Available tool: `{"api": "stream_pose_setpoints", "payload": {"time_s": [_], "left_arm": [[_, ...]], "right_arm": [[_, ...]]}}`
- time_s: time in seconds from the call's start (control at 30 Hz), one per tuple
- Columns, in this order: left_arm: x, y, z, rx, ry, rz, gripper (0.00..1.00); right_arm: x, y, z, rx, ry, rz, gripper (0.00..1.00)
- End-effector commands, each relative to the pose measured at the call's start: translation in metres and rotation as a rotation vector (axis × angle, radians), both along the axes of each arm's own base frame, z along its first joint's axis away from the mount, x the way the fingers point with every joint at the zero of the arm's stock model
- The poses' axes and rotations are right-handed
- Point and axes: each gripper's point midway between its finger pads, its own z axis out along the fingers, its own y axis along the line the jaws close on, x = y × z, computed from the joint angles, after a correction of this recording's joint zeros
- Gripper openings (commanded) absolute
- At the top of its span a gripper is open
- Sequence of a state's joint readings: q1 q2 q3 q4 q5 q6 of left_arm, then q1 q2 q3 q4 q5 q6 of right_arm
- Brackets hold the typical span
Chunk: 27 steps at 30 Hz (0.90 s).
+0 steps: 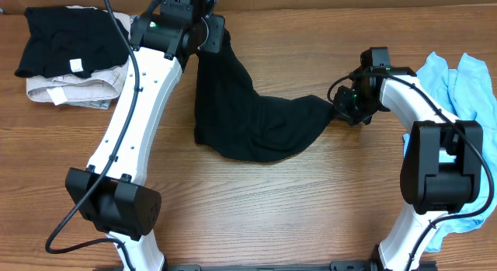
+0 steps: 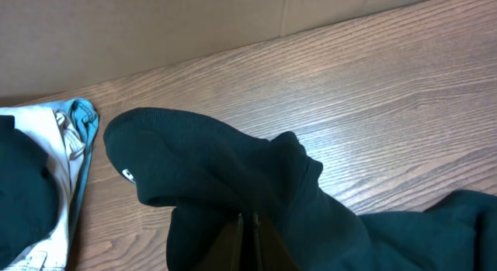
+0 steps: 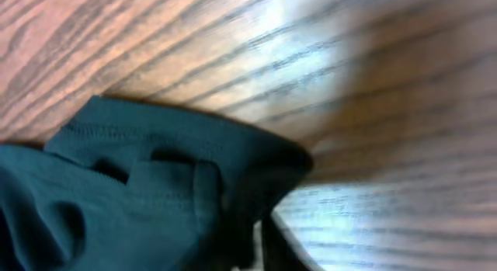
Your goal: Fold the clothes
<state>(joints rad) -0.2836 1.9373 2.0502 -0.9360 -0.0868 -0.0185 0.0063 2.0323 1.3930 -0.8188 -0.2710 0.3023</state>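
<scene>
Black cloth, a single garment, sags across the middle of the wooden table, strung between the two arms. The left gripper is at the far edge of the table with its fingers pressed together on the garment's upper left corner. The left wrist view shows the fabric bunched up and spilling over those fingers, so that corner is raised off the wood. The right gripper is at the garment's right tip, low and close to the table. In its own wrist view a stitched hem is gathered in against the closed fingers, pinched there. Between the two holds the cloth hangs in a curved swag, and its lower lobe rests on the table nearer the left arm. Well apart at the far left corner sits a folded black piece on top of a beige one. Light blue clothes lie at the right edge, beside the right arm.
</scene>
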Motion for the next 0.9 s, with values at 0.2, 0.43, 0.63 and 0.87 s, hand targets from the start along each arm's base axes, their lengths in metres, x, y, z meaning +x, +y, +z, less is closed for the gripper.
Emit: {"api": "stream_pose_setpoints", "payload": {"time_s": [0.2,0.43,0.63,0.87], "left_arm": [[-0.002,0.012,0.024,0.018,-0.046,0.044,0.04],[-0.028,0.046,0.097,0.043,-0.152,0.133,0.04],[-0.07,0.062,0.158,0.013,-0.248,0.149,0.04],[-0.127,0.089,0.218,-0.039,-0.392,0.243,0.04]], "right_arm": [[0.007,-0.006,0.019,0.0,-0.03,-0.037,0.04],[0.006,-0.032,0.143,0.052,-0.243,-0.07,0.04],[-0.041,-0.058,0.241,-0.02,-0.438,-0.11,0.04],[-0.104,-0.081,0.311,-0.081,-0.616,-0.203,0.04]]}}
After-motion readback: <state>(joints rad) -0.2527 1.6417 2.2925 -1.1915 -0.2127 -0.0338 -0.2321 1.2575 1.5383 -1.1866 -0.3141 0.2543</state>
